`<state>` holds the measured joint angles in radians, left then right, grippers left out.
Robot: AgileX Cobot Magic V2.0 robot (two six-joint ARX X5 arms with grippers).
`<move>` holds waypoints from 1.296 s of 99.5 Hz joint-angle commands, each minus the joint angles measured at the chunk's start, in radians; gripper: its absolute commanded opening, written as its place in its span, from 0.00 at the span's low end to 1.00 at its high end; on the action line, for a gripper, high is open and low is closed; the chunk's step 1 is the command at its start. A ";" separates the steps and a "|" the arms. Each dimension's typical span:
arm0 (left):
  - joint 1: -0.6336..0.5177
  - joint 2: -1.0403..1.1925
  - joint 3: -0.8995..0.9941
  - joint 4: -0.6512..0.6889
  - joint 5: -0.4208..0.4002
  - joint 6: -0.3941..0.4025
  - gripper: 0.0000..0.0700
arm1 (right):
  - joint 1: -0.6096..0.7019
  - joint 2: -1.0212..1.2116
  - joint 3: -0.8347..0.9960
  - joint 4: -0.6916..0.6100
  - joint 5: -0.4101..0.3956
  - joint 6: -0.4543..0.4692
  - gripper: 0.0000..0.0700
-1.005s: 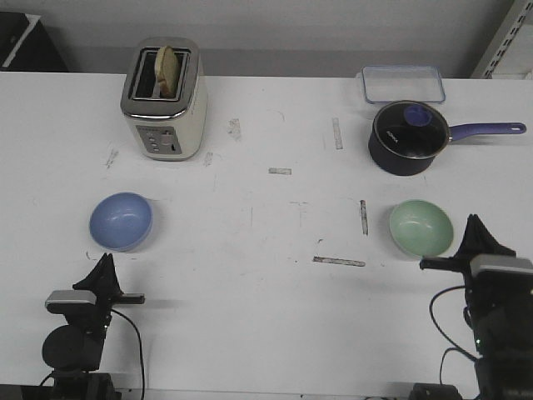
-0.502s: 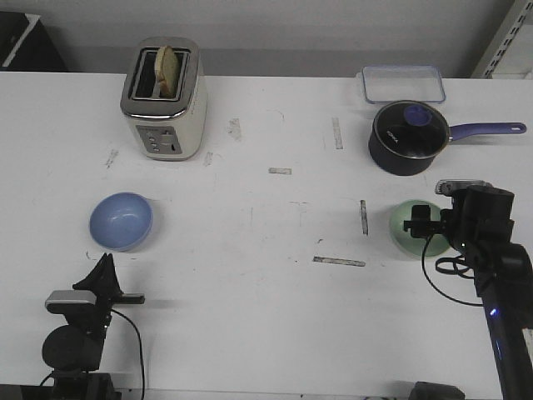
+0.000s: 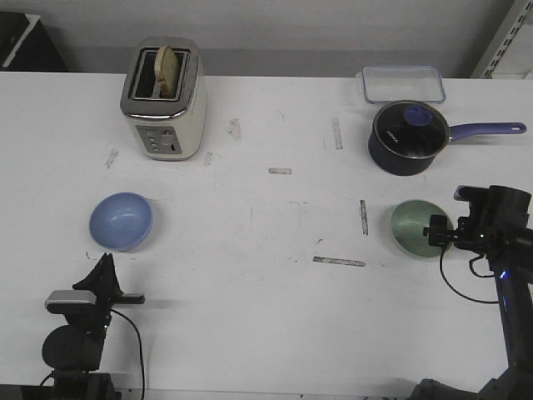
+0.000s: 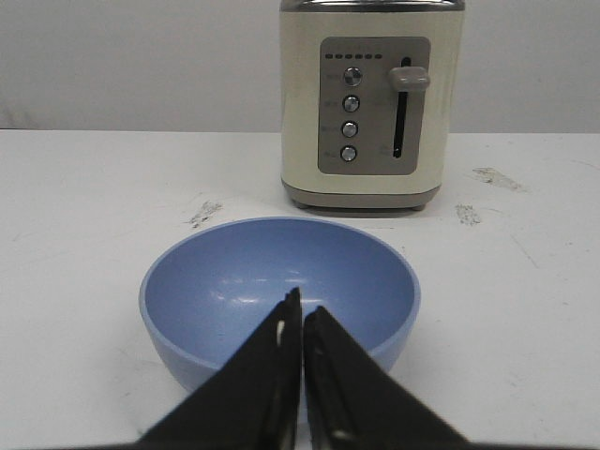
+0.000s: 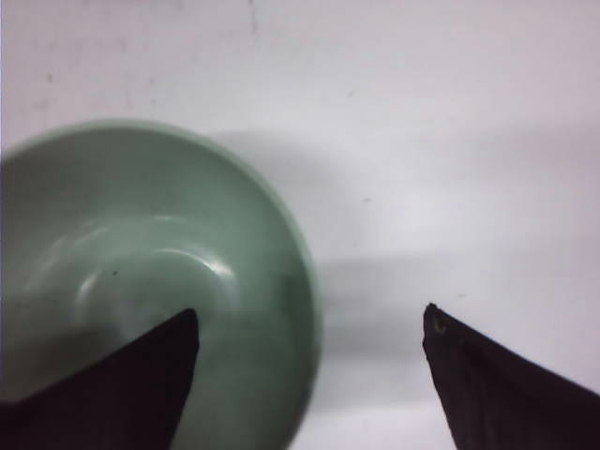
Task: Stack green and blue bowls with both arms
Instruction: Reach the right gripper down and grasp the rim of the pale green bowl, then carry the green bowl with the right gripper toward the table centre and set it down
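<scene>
- The left gripper [image 4: 302, 323] sits low at the near left edge of the white table [image 3: 266, 317], its two black fingers pressed together with nothing between them, aimed at the blue bowl.
- The blue bowl [image 3: 122, 220] stands upright on the table's left side, just beyond that gripper and apart from it; in the left wrist view [image 4: 279, 292] it lies straight ahead of the fingertips.
- The right gripper [image 5: 309, 323] hangs over the green bowl [image 3: 417, 227] on the right side of the table, spread wide: one finger is above the bowl's inside, the other out over bare table, with the rim [image 5: 305, 281] between them. It grips nothing.
- The two bowls are well apart, on opposite sides of the table.
- Beyond the blue bowl stands a cream toaster [image 3: 163, 98] with a slice of bread [image 3: 169, 70] in a slot.
- Beyond the green bowl sits a dark navy lidded saucepan [image 3: 405, 137], and behind it a clear rectangular container [image 3: 401, 83].
</scene>
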<state>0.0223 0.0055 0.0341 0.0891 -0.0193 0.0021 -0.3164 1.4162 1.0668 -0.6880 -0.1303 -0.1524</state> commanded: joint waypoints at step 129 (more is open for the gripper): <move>0.001 -0.002 -0.021 0.009 0.005 0.005 0.00 | 0.603 0.042 0.305 -0.054 -0.186 0.230 0.00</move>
<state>0.0223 0.0055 0.0341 0.0887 -0.0193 0.0021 0.2169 1.4246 1.3628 -0.7494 -0.3237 0.0498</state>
